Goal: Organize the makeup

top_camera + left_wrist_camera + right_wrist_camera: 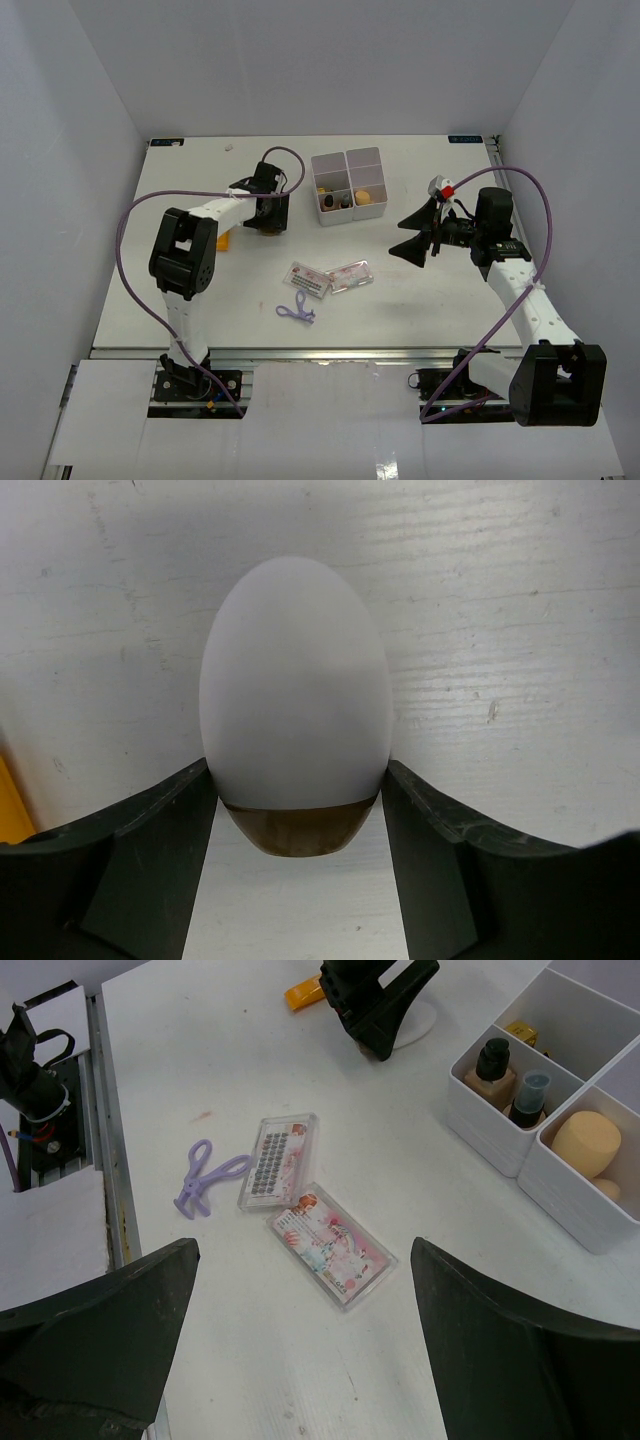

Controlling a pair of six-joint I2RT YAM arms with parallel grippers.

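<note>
1. The left gripper [267, 220] is hanging low over the far left of the table [420, 300], pointing down at the white egg [295, 690]
2. In the left wrist view the egg is lying on the table, its brown end sitting between the two fingers [140, 870], and the jaws are standing wide on either side of it
3. The fingers are looking right up against the egg's flanks, but I cannot tell whether they are pressing on it or sitting just clear
4. The tube [225, 240] is lying on the table just left of that gripper
5. The right gripper [412, 233] is hovering above the table to the right of the box [335, 165], jaws gaping wide and holding nothing
6. Two packets [280, 1158] [330, 1245] are lying flat mid-table, corner to corner, printed sides up
7. The purple tool [205, 1175] is lying near them, on the side closer to the arm bases
8. In the box, a tan sponge [585, 1140] is sitting in one near compartment, and two small bottles [490, 1070] are standing in the neighbouring one
</note>
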